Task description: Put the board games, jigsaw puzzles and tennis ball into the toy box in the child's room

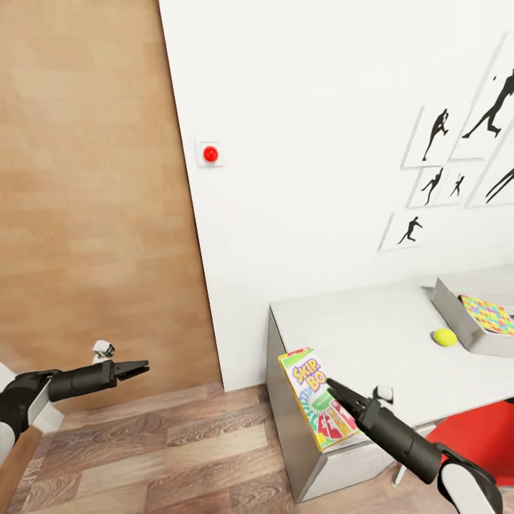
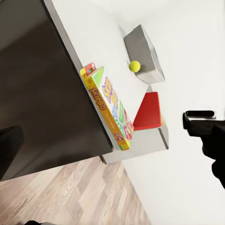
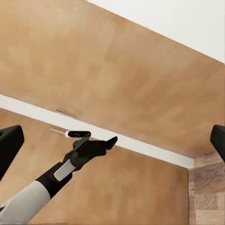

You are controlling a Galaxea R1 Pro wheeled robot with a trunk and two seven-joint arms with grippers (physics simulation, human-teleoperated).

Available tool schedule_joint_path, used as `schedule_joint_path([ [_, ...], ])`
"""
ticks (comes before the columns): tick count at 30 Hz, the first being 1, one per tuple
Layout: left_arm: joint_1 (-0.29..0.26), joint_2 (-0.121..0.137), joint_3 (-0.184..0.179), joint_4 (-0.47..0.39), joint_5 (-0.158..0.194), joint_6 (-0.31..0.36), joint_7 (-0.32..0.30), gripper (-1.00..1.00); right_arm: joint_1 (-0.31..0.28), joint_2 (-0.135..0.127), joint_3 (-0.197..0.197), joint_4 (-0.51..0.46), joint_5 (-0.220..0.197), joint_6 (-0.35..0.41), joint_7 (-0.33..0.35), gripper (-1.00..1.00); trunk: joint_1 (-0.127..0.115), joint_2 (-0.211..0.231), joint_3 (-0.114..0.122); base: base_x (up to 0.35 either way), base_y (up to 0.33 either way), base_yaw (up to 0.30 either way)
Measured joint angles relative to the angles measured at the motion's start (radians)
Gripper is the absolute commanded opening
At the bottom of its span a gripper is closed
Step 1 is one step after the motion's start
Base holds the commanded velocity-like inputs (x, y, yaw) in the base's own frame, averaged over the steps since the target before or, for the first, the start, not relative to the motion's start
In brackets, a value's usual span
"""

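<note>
A Skip-Bo board game box (image 1: pixel 318 400) rests along the left edge of the white table (image 1: pixel 371 335); it also shows in the left wrist view (image 2: pixel 110 105). My right gripper (image 1: pixel 333 386) hovers just in front of the box, open, its fingers (image 3: pixel 9 145) spread wide with nothing between them. Away from the table, my left gripper (image 1: pixel 141 368) hangs open and empty over the floor. The yellow tennis ball (image 1: pixel 445 337) lies beside the grey toy box (image 1: pixel 453 314), which holds a colourful dotted game (image 1: pixel 489 314). The ball (image 2: pixel 135 66) and toy box (image 2: pixel 143 54) appear far off.
A red chair (image 1: pixel 478 435) is tucked under the table's front right. A wooden door (image 1: pixel 93 200) stands at the left, beside a white wall with a red button (image 1: pixel 210 153) and framed silhouettes (image 1: pixel 435 135). Wood floor (image 1: pixel 164 457) lies between my arms.
</note>
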Motion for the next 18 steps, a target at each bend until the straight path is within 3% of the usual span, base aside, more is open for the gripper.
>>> schedule_joint_path([
  [7,0.000,-0.009,0.000,0.000,0.001,0.001,0.011,1.00,0.014,-0.006,0.008,0.001,0.017,-0.025,0.096,1.00,0.000,0.000,0.010,0.000,0.000,0.000],
  [12,-0.001,-0.013,0.003,0.000,0.001,0.002,0.015,1.00,0.017,-0.017,-0.018,0.001,0.019,-0.028,0.176,1.00,0.000,0.000,0.017,0.000,0.000,0.000],
  [18,0.000,-0.023,0.004,0.000,0.002,0.002,0.021,1.00,0.019,-0.039,-0.030,0.001,0.021,-0.029,0.215,1.00,0.000,0.000,0.024,0.000,0.000,0.000],
])
